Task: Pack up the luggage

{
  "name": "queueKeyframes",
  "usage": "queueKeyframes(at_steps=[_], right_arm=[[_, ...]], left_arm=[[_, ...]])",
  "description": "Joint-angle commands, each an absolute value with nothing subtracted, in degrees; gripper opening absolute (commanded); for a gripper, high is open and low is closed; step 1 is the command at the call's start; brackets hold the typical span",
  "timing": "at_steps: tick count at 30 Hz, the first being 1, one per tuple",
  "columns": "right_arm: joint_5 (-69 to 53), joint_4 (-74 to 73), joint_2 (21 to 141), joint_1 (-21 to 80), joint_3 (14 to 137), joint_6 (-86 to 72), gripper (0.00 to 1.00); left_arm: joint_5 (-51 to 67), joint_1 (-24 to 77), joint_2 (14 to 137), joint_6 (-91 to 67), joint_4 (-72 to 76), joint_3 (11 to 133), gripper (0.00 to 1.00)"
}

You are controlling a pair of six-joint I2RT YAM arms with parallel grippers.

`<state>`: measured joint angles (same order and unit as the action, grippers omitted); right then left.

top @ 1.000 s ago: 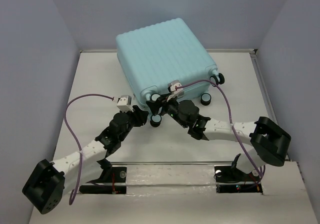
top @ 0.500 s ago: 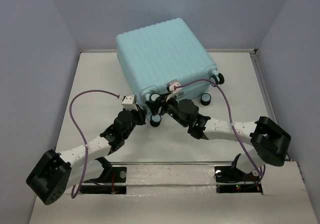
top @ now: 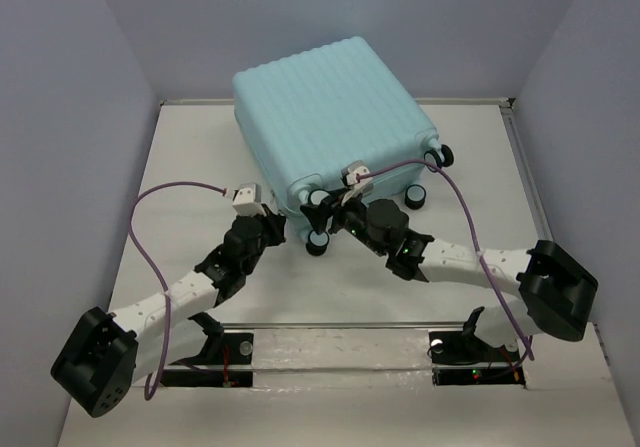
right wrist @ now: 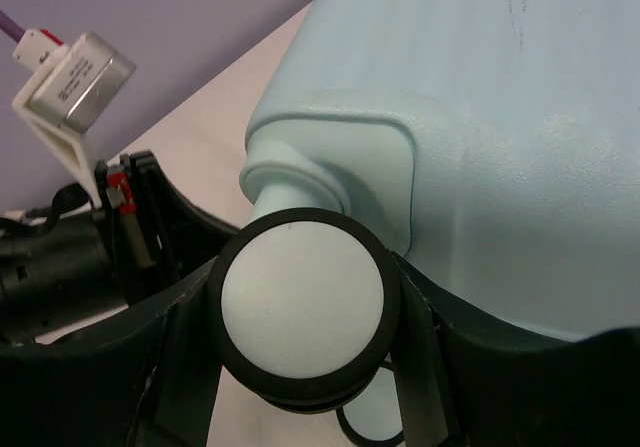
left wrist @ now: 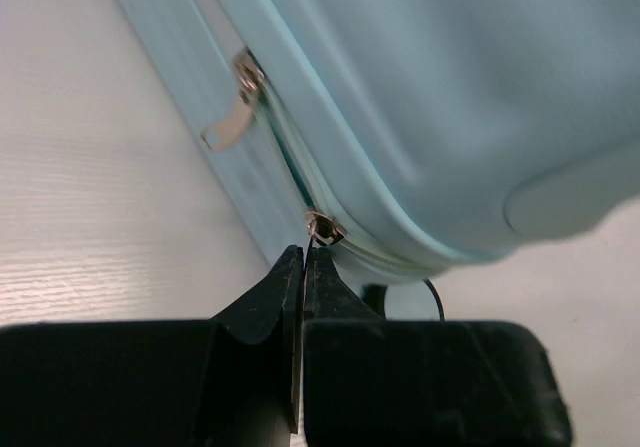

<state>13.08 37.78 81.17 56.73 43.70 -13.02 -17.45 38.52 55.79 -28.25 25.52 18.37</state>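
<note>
Left tool (left wrist: 303,259) on zipper pull (left wrist: 322,229)

- luggage (top: 330,117): pale mint-blue all over, the shell ribbed in even ridges.
- wheel (right wrist: 303,302): black tyre, pale whitish hub.
- zip pull (left wrist: 325,229): silvery metal.
- surface (top: 200,167): white.
- arms (top: 165,302): white links, black joints and jaws.
- cables (top: 183,187): purple.
- walls (top: 80,47): pale lavender-grey.

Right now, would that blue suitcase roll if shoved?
Probably not: the luggage lies on its broad side, wheels pointing sideways, so it would likely slide. Its ribbed shell looks stiff. The right fingers around one wheel may anchor it.
</note>
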Motion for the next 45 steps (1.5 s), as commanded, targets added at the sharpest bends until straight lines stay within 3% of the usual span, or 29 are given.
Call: queueKeyframes(at_steps=[1,12,16,19,20,22,23,25,27,28,29,30,31,32,38,45], right_arm=[[13.54,45.09,72.6,56.43,44.65,-11.16,0.07],[10.72,42.45,71.63,60.46,44.12,-11.16,0.07],[10.46,42.45,73.12,61.69,44.65,-11.16,0.07],[10.46,42.45,73.74,61.7,44.91,-11.16,0.07],[10.37,42.45,73.74,62.22,45.0,-11.25,0.07],[9.93,41.75,74.0,62.23,45.61,-11.34,0.07],[9.76,40.62,74.18,62.23,46.66,-11.34,0.07],[8.71,39.47,74.79,62.23,48.07,-11.42,0.07],[7.22,37.01,75.84,62.23,51.04,-10.99,0.2],[7.64,35.17,76.2,62.84,52.54,-10.73,0.44],[8.34,30.63,76.38,62.84,54.12,-10.46,0.57],[10.0,28.41,76.2,62.84,56.4,-10.28,0.83],[10.89,26.04,76.2,62.84,57.21,-10.2,0.83],[11.68,22.8,74.81,62.84,57.39,-10.02,1.0],[19.76,10.75,61.13,62.84,54.51,-7.12,1.0],[30.58,-2.98,39.33,62.84,50.45,-5.1,1.0]], left_arm=[[-33.57,29.01,54.67,-30.59,24.08,21.44,0.06],[-33.49,19.43,60.47,-35.15,26.19,28.65,0.06],[-33.31,18.28,57.4,-37.53,24.44,30.4,0.07],[-35.67,18.11,48.99,-38.67,21.37,31.81,0.39],[-36.29,17.84,46.87,-39.11,20.49,32.25,0.57],[-35.08,17.84,40.82,-38.85,18.9,34.09,0.78],[-33.5,17.84,39.22,-38.15,18.46,34.97,0.96],[-27.81,17.84,36.57,-35.53,15.06,38.91,0.99],[-23.32,17.84,32.97,-33.32,11.1,41.91,0.99],[-18.16,17.84,32.0,-32.88,9.68,42.53,0.99],[-15.32,17.84,30.08,-32.26,8.01,43.24,0.99],[-9.38,17.84,27.88,-30.52,4.78,44.2,0.99],[-9.32,17.84,27.86,-30.5,3.09,44.47,0.99],[-4.7,17.84,25.6,-29.54,1.16,44.56,0.99],[7.27,17.84,15.84,-26.64,-8.17,44.12,0.99],[9.67,17.84,11.69,-24.35,-11.16,47.46,0.99]])
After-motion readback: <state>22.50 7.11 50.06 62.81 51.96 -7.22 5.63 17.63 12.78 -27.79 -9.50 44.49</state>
